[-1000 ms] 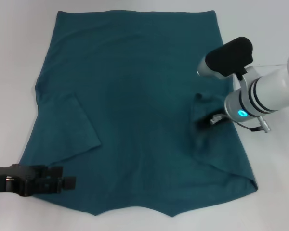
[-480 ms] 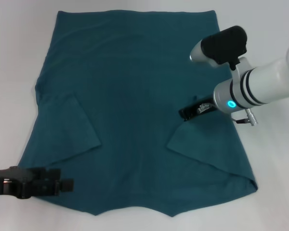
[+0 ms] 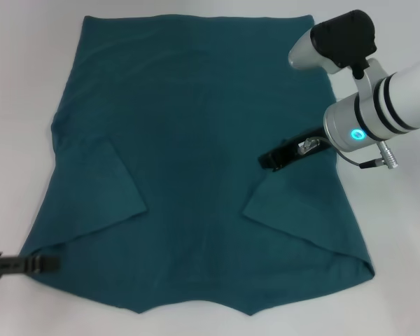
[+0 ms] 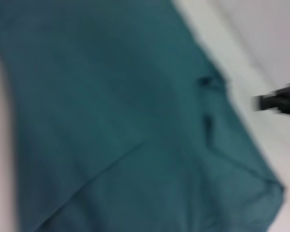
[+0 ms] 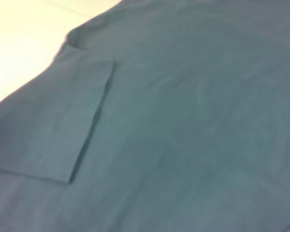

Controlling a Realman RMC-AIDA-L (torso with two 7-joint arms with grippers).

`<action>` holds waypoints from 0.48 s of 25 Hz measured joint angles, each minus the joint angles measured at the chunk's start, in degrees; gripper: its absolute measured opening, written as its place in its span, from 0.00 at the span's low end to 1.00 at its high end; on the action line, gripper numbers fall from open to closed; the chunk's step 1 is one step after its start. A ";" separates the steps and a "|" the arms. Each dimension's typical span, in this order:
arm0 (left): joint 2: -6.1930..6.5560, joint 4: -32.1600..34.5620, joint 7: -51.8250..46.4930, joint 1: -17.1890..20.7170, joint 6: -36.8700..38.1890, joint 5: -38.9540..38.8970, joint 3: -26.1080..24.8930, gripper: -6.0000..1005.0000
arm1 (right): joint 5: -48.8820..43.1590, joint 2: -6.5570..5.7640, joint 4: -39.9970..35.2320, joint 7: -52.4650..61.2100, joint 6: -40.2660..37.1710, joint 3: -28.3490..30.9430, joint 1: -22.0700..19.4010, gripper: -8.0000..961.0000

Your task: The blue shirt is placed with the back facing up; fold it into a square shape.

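The blue shirt (image 3: pixel 196 119) lies spread flat on the white table, with both short sleeves turned in over the body: one sleeve (image 3: pixel 98 189) on the left, the other (image 3: pixel 301 217) on the right. My right gripper (image 3: pixel 269 160) hovers shut just above the right sleeve's inner corner and holds nothing. Only the tip of my left gripper (image 3: pixel 52 264) shows, low at the shirt's near left corner. The left wrist view is filled by the shirt (image 4: pixel 111 121). In the right wrist view the shirt (image 5: pixel 193 106) shows with a folded sleeve (image 5: pixel 48 125) lying flat.
White tabletop (image 3: pixel 21 84) surrounds the shirt on all sides. The right arm's white forearm (image 3: pixel 399 98) hangs over the shirt's right edge.
The right gripper let go of the right sleeve, which now lies folded inward, and lifted back to the right. The left gripper withdrew leftward, almost out of the head view.
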 joint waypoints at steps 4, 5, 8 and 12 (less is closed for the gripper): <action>-0.06 1.69 -5.81 0.22 -1.99 6.10 0.07 0.84 | 0.01 0.06 -1.49 0.18 -2.92 0.07 0.17 0.02; -0.07 1.68 -7.15 0.03 -3.63 8.08 0.26 0.84 | 0.02 0.11 -1.63 0.21 -3.65 0.07 0.45 0.02; -0.13 0.89 -10.08 -0.51 -8.08 10.92 0.85 0.84 | 0.08 0.26 -2.20 0.65 -4.61 -0.27 0.88 0.02; -0.23 0.13 -11.90 -1.01 -13.04 11.74 3.11 0.84 | 0.12 0.21 -3.05 1.52 -4.87 -1.16 1.02 0.13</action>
